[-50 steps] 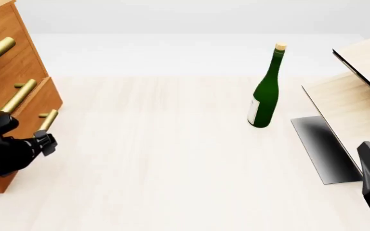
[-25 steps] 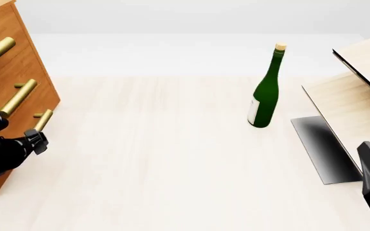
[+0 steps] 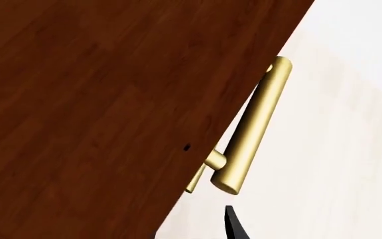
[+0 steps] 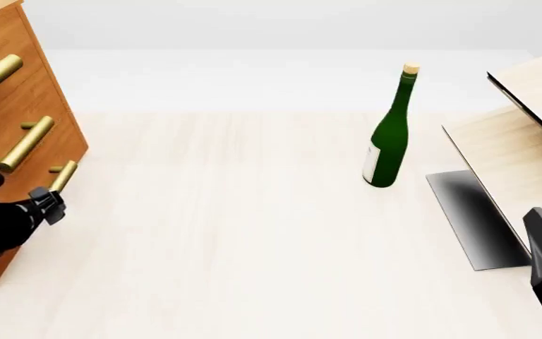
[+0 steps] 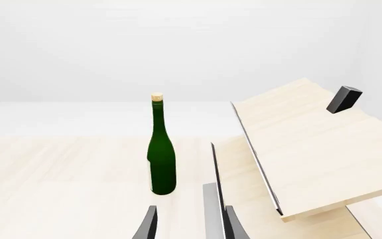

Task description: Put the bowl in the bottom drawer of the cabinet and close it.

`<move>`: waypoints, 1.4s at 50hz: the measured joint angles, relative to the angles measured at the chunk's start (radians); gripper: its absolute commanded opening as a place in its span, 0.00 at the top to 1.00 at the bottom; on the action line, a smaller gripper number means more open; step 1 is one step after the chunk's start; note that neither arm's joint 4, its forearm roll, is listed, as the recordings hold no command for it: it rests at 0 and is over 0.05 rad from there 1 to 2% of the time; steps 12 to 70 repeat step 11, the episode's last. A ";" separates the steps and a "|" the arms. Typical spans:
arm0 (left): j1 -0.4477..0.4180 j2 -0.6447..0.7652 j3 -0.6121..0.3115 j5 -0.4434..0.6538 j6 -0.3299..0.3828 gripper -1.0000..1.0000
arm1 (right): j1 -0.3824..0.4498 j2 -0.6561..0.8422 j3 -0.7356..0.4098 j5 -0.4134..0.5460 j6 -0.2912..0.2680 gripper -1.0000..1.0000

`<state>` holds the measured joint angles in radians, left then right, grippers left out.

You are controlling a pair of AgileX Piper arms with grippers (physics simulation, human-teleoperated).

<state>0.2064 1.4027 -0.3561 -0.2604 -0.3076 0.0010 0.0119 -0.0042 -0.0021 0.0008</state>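
Pressing bottom drawer (image 4: 36, 185) seemingly shut, left hand (image 4: 47, 205).

cabinet (image 4: 12, 106): we see an orange-brown wooden chest at the desk's left edge, three brass bar handles | bottom drawer (image 4: 26, 205): we see it pushed in, front flush, brass handle angled | bowl: we cannot see it

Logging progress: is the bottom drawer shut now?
Shut: the bottom drawer front sits level with the cabinet face, beside the left gripper.
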 measured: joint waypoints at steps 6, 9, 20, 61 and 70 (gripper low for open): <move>0.001 -0.008 0.008 0.003 0.011 0.00 | 0.000 0.000 0.000 0.000 0.000 0.00; 0.001 -0.013 0.011 0.002 0.018 0.00 | 0.000 0.000 0.000 0.000 0.000 0.00; 0.001 -0.017 0.012 0.001 0.021 0.00 | 0.000 0.000 0.000 0.000 0.000 0.00; 0.001 -0.017 0.012 0.001 0.021 0.00 | 0.000 0.000 0.000 0.000 0.000 0.00; 0.001 -0.017 0.012 0.001 0.021 0.00 | 0.000 0.000 0.000 0.000 0.000 0.00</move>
